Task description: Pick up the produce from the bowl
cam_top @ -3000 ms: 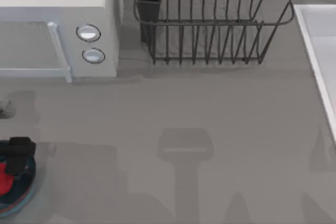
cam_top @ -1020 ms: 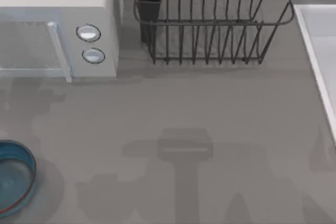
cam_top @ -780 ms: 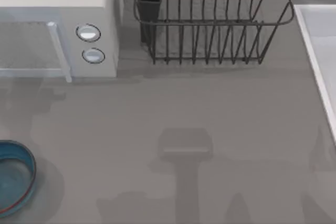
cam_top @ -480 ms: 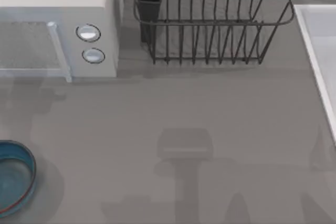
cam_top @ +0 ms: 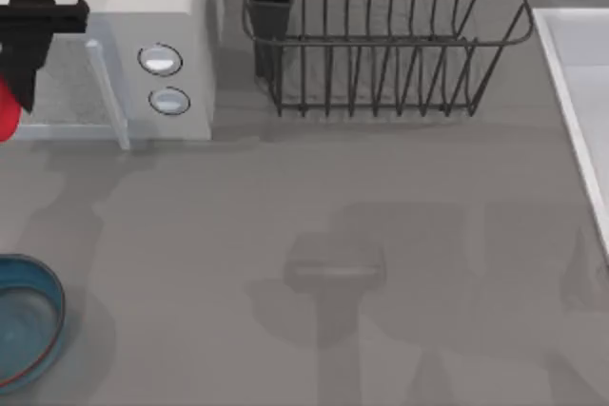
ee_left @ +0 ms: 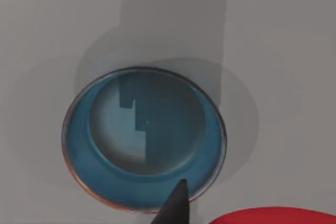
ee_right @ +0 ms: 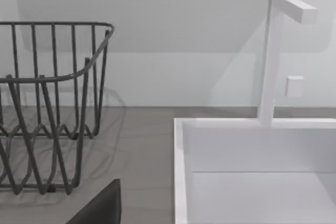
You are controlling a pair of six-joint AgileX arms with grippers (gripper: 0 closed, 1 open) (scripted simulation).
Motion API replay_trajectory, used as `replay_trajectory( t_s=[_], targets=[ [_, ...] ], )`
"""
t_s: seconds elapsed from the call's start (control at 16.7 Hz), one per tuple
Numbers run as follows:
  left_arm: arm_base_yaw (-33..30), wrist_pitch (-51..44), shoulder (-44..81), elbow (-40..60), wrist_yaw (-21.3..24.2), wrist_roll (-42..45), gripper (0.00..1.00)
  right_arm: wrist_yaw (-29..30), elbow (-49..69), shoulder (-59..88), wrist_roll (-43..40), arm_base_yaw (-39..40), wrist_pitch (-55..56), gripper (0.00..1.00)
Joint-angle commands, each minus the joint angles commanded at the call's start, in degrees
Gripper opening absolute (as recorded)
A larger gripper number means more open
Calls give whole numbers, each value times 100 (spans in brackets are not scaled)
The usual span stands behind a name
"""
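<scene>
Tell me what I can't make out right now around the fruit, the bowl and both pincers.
- Red fruit: cut off by the top view's left edge; cut by the frame edge in the left wrist view too.
- Left pincer: its grip on the fruit runs off the top view's left edge.
- Bowl: partly cut off by that same edge.
- Right pincer: one dark finger, frame edge hides the rest.

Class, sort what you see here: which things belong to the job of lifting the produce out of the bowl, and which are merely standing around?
Belongs to the job:
- produce, red, held in the left pincer
- bowl, blue, now without anything in it

Just standing about:
- microwave
- dish rack
- sink and faucet
</scene>
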Motion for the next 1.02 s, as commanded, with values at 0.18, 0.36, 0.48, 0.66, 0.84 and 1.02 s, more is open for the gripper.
replay_trajectory(
  t_s=[0.18, 0.36, 0.48, 0.66, 0.84, 1.02],
  targets=[
    [-1115, 434, 1030, 437, 23, -1065, 0, 0, 0, 0, 0, 0, 0, 100],
    [-1790, 805, 1678, 735, 41, -1733, 0, 0, 0, 0, 0, 0, 0, 100],
    [-1937, 914, 1821, 798, 46, -1879, 0, 0, 0, 0, 0, 0, 0, 100],
    [-1919, 903, 1814, 777, 50, -1865, 0, 0, 0, 0, 0, 0, 0, 100],
    [-1918, 1132, 1826, 547, 49, -1863, 0, 0, 0, 0, 0, 0, 0, 100],
    [-1915, 1851, 1861, -110, 49, -1859, 0, 0, 0, 0, 0, 0, 0, 100]
  ],
)
